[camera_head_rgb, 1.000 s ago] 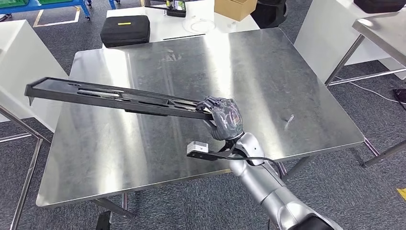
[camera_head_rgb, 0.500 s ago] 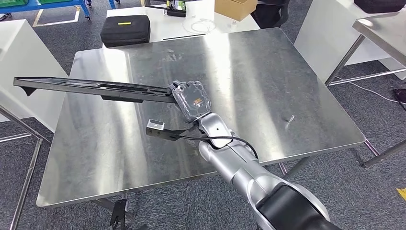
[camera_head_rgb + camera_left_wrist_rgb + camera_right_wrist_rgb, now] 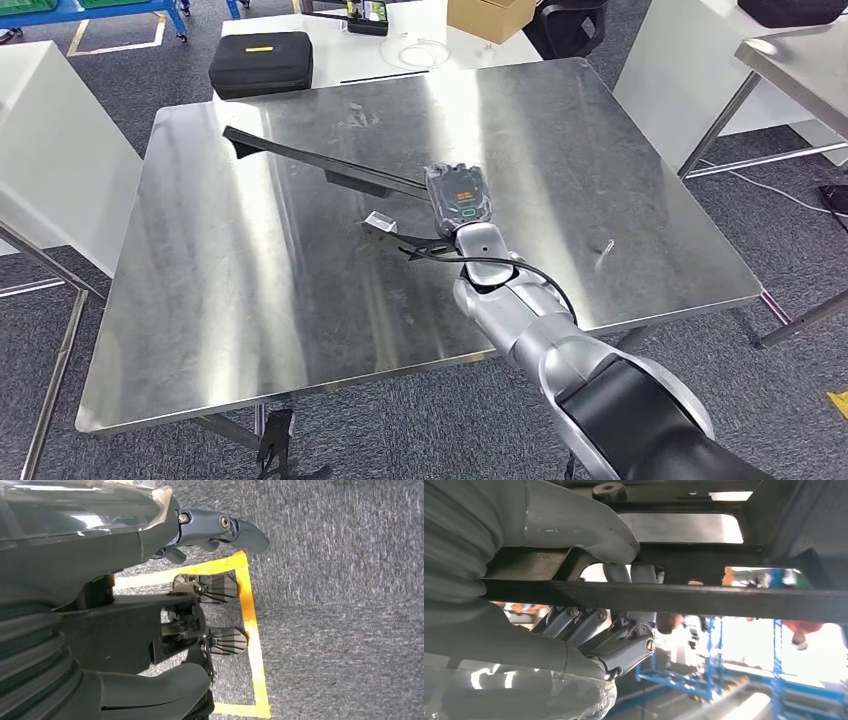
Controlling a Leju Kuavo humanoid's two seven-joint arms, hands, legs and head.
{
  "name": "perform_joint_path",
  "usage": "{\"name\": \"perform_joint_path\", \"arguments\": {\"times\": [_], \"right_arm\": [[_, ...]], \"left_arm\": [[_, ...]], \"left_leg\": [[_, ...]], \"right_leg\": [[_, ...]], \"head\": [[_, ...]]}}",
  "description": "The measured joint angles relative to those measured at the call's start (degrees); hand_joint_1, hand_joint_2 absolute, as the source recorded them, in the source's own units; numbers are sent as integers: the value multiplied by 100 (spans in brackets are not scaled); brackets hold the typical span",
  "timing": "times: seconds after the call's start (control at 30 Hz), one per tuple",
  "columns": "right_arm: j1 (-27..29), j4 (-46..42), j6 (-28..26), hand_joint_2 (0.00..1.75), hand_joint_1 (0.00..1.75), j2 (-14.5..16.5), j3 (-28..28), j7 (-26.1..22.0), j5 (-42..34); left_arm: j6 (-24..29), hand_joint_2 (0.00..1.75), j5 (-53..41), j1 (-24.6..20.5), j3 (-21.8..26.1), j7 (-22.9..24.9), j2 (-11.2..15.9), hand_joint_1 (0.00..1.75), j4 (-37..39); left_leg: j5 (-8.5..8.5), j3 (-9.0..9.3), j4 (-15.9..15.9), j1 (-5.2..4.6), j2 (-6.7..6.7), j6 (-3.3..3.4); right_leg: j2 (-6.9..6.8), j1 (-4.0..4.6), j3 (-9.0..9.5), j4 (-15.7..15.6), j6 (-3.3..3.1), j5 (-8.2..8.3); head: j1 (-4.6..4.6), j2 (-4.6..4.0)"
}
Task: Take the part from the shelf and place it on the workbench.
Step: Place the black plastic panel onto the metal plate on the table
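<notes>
Head view shows our long black plastic part, a slim, matte rail with cut-out slots, reaching from frame centre toward the upper left above the brushed steel workbench. Our right hand grips its near end; in the right wrist view, fingers and thumb wrap a flat bar of the part. Our left hand hangs over grey carpet with fingers curled, holding nothing. A black case lies at upper left.

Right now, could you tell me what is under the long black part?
Under the long black part is the bare steel workbench. The right hand grips its near end, hiding that end. Whether the part touches the workbench cannot be told.
</notes>
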Motion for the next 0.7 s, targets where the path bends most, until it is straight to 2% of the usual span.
{"name": "perform_joint_path", "arguments": {"times": [0.1,0.23,0.57,0.7], "right_arm": [[-4,11,135,175,175,-100,-137,144,45],[-7,1,322,0,0,-245,-375,444,248],[2,-174,483,0,0,-460,-831,541,585],[6,-229,561,0,0,-466,-897,564,705]], "left_arm": [[-15,175,-22,3,-34,0,-47,0,0],[-114,175,-98,5,-84,22,-88,0,0],[-250,175,-126,8,-131,118,-78,0,2],[-257,0,-122,6,-131,221,-73,0,2]], "left_leg": [[0,-2,0,2,-6,0],[0,-2,0,3,-6,0],[0,0,0,1,-1,0],[0,-1,0,1,-1,0]], "right_leg": [[-3,0,0,0,0,0],[-3,1,0,0,0,0],[0,1,1,0,0,0],[0,1,1,0,0,0]], "head": [[1,1],[1,1],[2,1],[2,1]]}}
